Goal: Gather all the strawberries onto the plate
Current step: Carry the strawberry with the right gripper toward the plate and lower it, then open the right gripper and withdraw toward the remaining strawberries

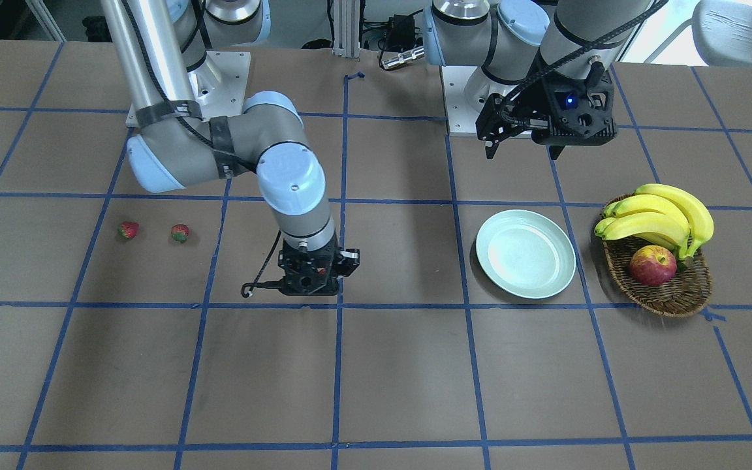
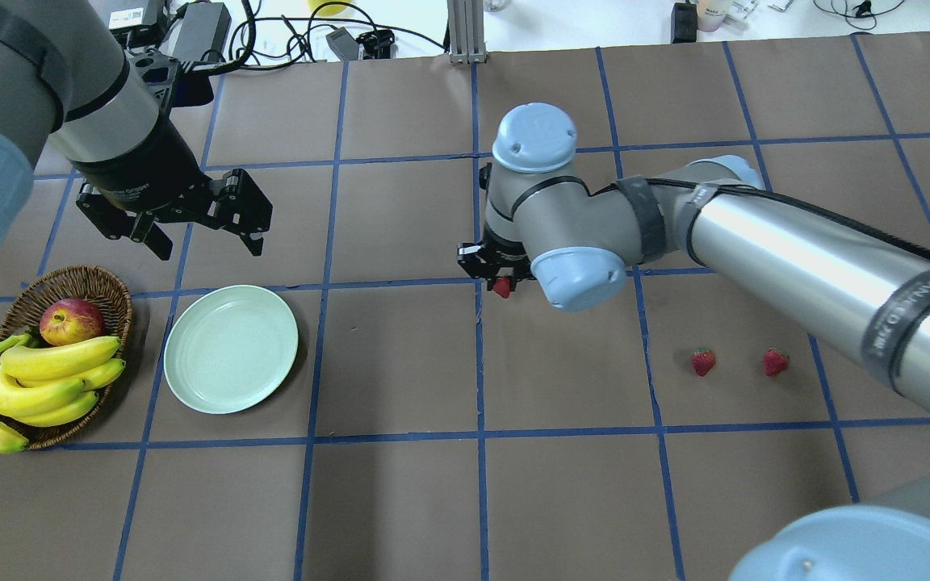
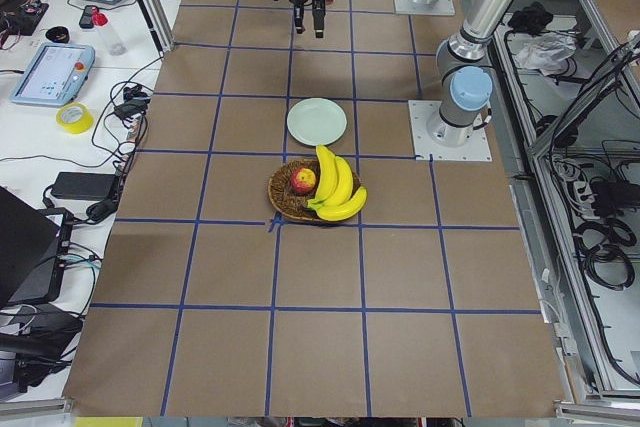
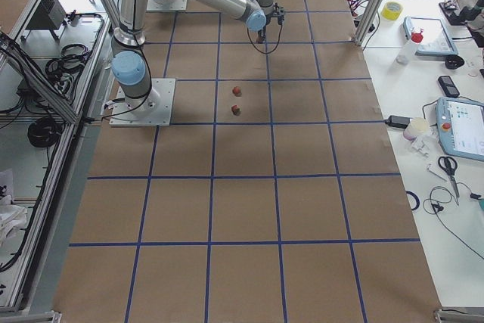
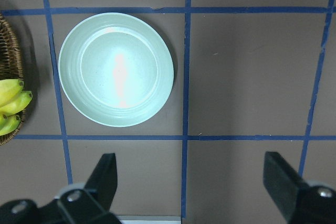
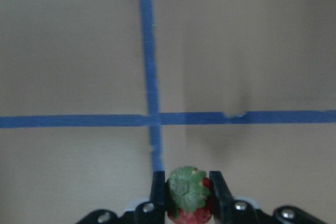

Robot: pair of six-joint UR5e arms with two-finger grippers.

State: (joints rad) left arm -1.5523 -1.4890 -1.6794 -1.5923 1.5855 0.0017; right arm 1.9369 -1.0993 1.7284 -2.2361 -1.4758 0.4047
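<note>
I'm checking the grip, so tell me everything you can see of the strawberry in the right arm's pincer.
The strawberry is small, red, with a green leafy cap turned toward the wrist camera. It is pinched between the two fingers of the right pincer, seemingly clear of the table, near a crossing of blue tape lines. Nothing else touches it.

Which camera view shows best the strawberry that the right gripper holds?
The right wrist-mounted view: the held strawberry sits between the fingers of the right gripper, green cap toward the camera. The overhead view shows only a red spot below the gripper; the front-facing view hides most; side views are too far.
</note>
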